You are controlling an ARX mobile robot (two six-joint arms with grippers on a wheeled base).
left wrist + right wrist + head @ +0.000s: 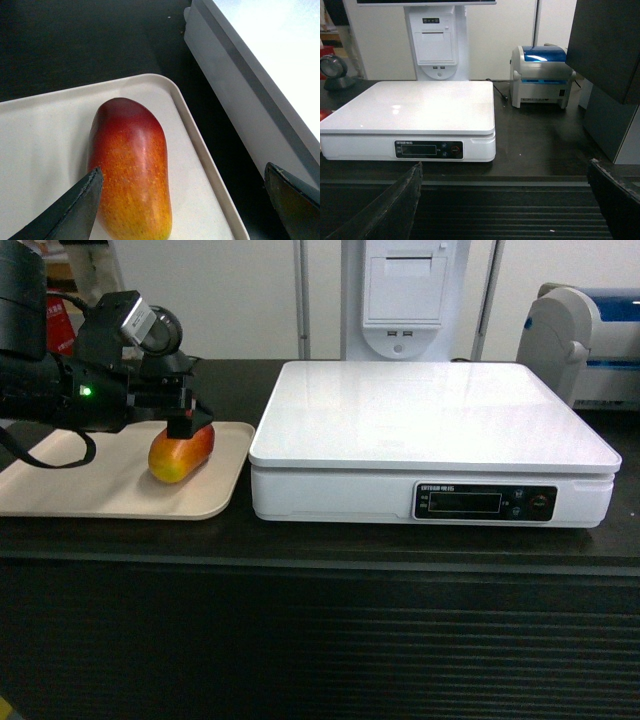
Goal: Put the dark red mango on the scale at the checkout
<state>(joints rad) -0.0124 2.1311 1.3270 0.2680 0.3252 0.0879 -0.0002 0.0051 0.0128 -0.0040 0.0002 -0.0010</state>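
The left gripper (185,420) hangs just over the mango (181,453), its fingers spread wide. In the left wrist view one dark finger (70,210) sits at the mango's (131,167) left flank, at or just short of the skin; the pictures do not settle which. The other finger (295,200) stands far off to the right, past the tray's rim and over the dark counter, so nothing is gripped.

The mango lies on its side on the beige tray (90,490), near the tray's right edge, red end toward the far side and yellow end toward the near side. The tray rests on the black checkout counter (320,545), just left of the white scale (430,430), whose flat top is bare.

The right gripper (505,200) shows only in its own wrist view, fingers wide apart and holding nothing, in front of the counter and facing the scale's (410,107) display. A blue and white printer (540,75) stands to the scale's far right.
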